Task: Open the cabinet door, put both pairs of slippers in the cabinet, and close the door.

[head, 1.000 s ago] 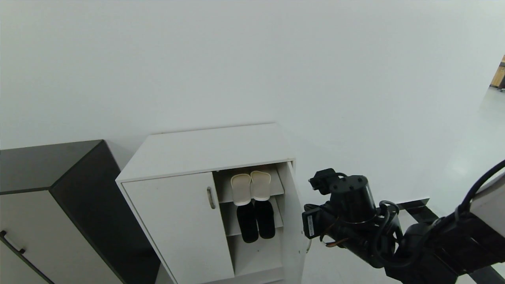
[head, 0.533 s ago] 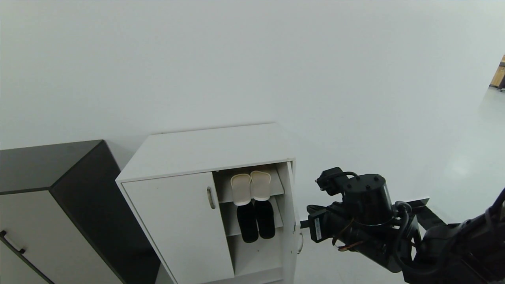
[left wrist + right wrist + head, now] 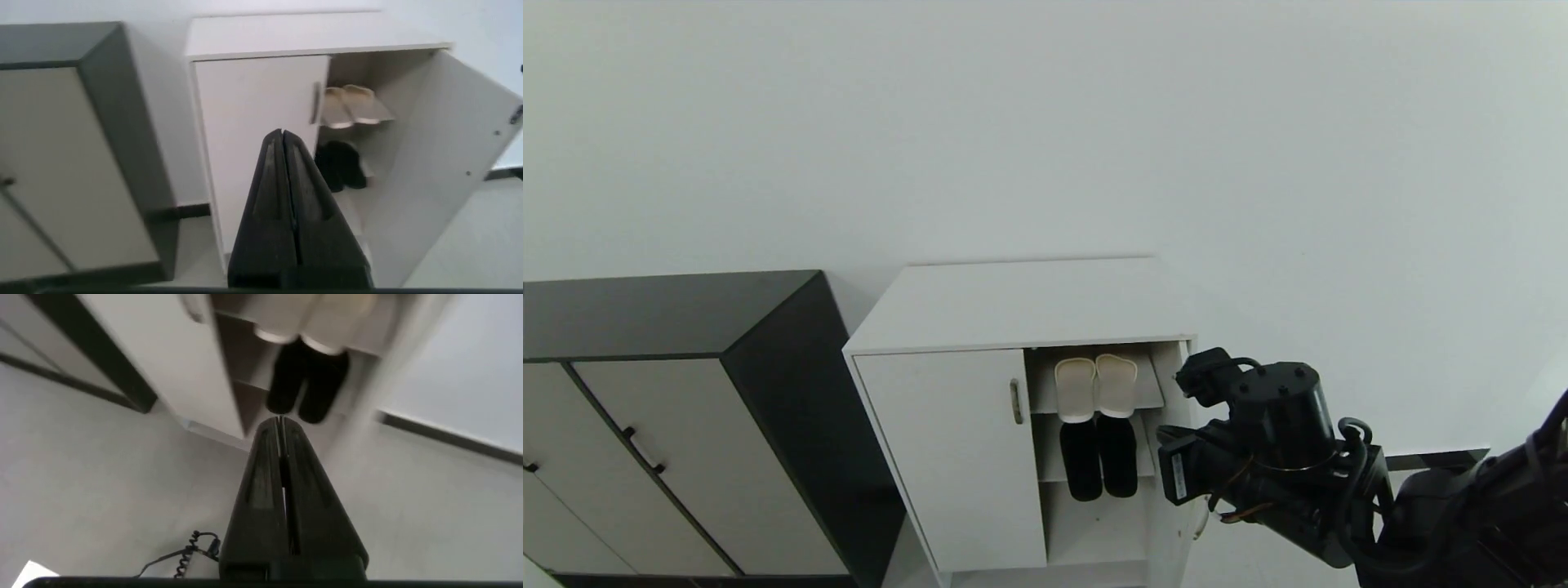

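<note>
Looking at the white cabinet (image 3: 1021, 302), I see its right door (image 3: 441, 163) swung open and its left door (image 3: 956, 449) shut, with a small handle (image 3: 1016, 401) at that door's inner edge. Both pairs are inside on the right half: the beige slippers (image 3: 1094, 388) lie side by side on the top shelf, and the black slippers (image 3: 1098, 457) sit on the shelf just below them, toes over its near edge. My left gripper (image 3: 283, 135) has its fingers pressed together with nothing between them; it hangs well apart from the cabinet, facing the shut door. My right gripper (image 3: 280, 420) is likewise closed and empty, over the floor (image 3: 98, 457) near the open half, apart from the shelves. A dark cabinet (image 3: 670, 314) stands just left of the white one.
</note>
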